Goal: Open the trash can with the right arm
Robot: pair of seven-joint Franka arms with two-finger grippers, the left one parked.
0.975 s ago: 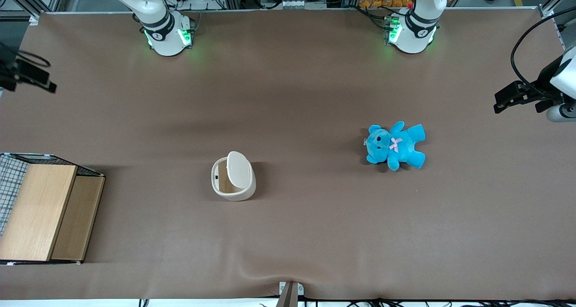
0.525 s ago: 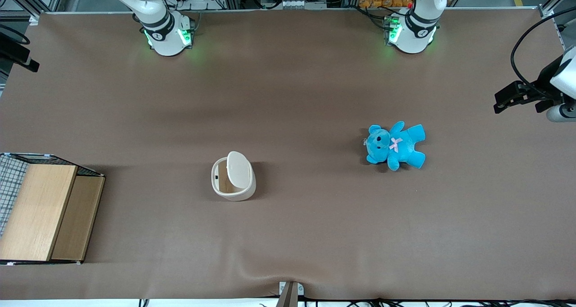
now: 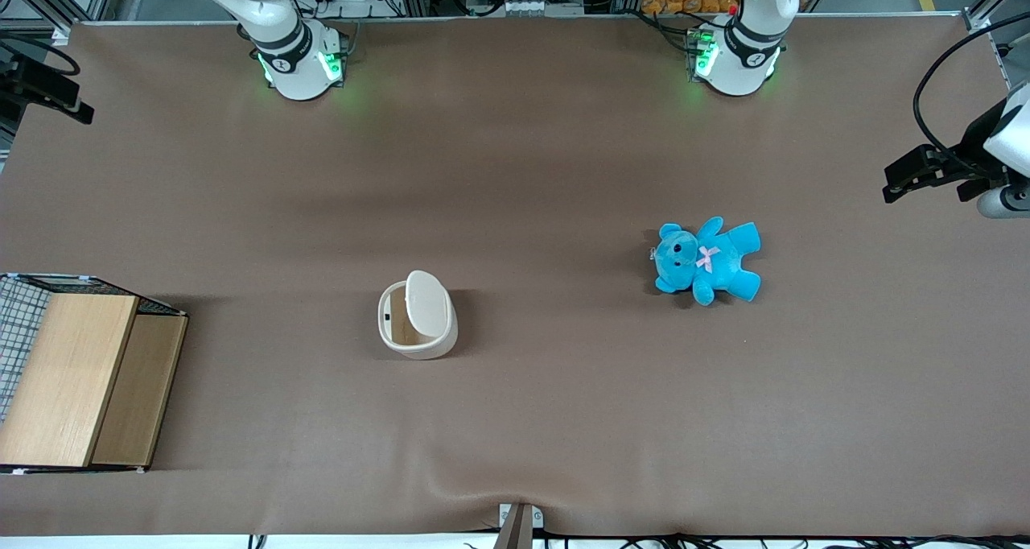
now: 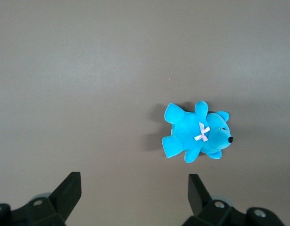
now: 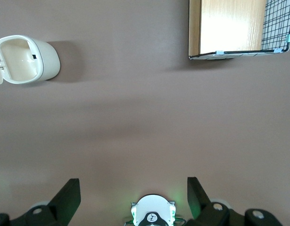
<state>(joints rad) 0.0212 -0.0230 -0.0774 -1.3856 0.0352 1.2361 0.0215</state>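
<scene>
Evidently the bin (image 3: 417,321) stands mid-surface with its lid (image 3: 427,303) already tipped up, so the sound course is to hold the gripper (image 5: 130,195) high and well apart, jaws spread and empty, and not touch the lid. The right wrist view shows the tan inside and a wooden box (image 5: 232,27); the front and left wrist views show the teddy (image 3: 706,260) toward the parked arm's end.

Blue teddy bear (image 3: 706,260), wooden box (image 3: 76,376)

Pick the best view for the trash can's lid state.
Front view: trash can whole, lid flipped up. Right wrist view shows the tan inside, lid cropped; open end effector far away. Left wrist view misses it.
</scene>
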